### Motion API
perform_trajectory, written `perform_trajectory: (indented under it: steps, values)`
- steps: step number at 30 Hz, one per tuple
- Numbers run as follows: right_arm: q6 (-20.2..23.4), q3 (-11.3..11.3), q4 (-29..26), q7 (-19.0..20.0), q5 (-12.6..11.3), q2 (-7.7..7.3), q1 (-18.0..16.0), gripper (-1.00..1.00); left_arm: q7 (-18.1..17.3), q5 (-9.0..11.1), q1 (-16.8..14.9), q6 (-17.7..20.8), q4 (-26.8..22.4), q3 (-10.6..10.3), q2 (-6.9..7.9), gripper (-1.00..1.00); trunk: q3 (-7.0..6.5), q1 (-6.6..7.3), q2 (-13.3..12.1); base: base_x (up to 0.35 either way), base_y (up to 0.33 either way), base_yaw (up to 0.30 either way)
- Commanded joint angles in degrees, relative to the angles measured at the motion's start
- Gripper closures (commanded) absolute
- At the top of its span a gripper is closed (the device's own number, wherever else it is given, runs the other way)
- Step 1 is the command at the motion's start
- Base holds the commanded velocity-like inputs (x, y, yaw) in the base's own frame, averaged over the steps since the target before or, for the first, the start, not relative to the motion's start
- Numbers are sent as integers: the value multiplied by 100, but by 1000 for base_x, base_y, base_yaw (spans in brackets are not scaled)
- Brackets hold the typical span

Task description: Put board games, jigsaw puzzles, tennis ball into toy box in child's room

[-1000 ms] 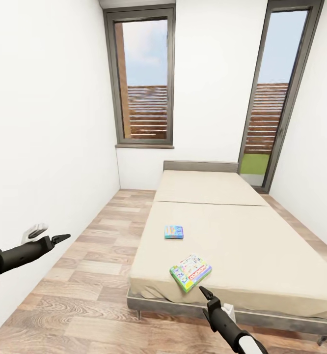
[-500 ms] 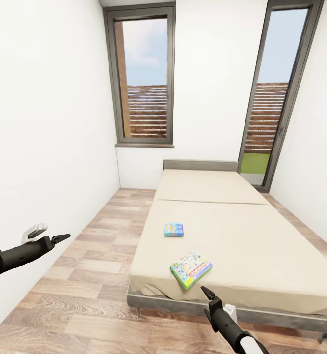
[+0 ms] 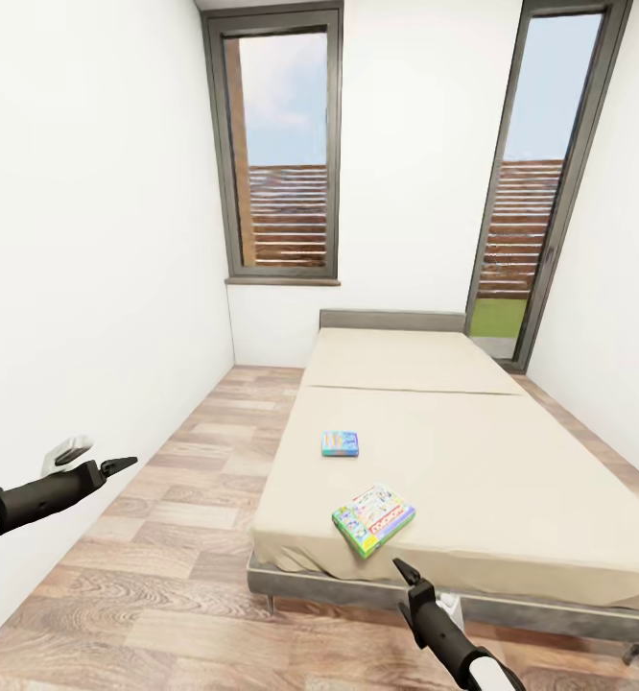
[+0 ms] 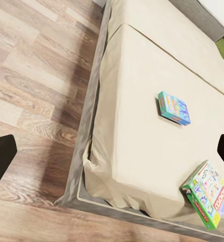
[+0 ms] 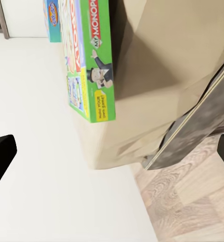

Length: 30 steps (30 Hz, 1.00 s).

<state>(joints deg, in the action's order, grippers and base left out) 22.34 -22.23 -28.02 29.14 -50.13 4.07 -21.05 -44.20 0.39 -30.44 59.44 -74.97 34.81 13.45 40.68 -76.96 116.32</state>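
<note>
Two board games lie on the beige bed [image 3: 473, 461]. A small blue one [image 3: 340, 442] [image 4: 174, 108] rests mid-mattress. A larger green Monopoly box [image 3: 373, 518] [image 4: 209, 194] [image 5: 87, 60] sits at the foot corner, slightly over the edge. My right gripper [image 3: 406, 574] hovers open just below and in front of that corner, fingers [image 5: 1, 156] wide apart. Over the floor to the left of the bed, my left gripper [image 3: 118, 467] is open and empty, fingers [image 4: 1, 159] spread. The table, toy box, jigsaw puzzles and tennis ball are out of view.
A white wall [image 3: 80, 288] runs close along my left arm. Wood-plank floor [image 3: 176, 537] lies between that wall and the bed's grey frame [image 3: 358, 587]. Two tall windows [image 3: 286, 154] stand in the far wall behind the headboard [image 3: 391, 320].
The bed and both games sit slightly higher in the head view, so the camera has shifted. Both arms hold nearly the same pose and both grippers stay open.
</note>
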Motion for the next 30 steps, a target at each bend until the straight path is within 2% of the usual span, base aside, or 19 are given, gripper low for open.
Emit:
perform_trajectory:
  steps: [1, 18, 30]
  values:
    - [52, -35, -2, 4, -34, 6, -4, -100, -18, 5, -6, 43, -1, 8, -1, -100, 24, -22, 44, 0, 0, 0]
    - [51, -30, -2, 4, -33, 6, -4, -100, -19, 8, -6, 46, 0, 17, 12, -100, 24, -22, 44, 3, 3, 0]
    - [51, -29, -2, 4, -35, 6, -5, -100, -18, 5, -6, 43, 0, 17, 17, -100, 24, -22, 44, 91, 70, 0]
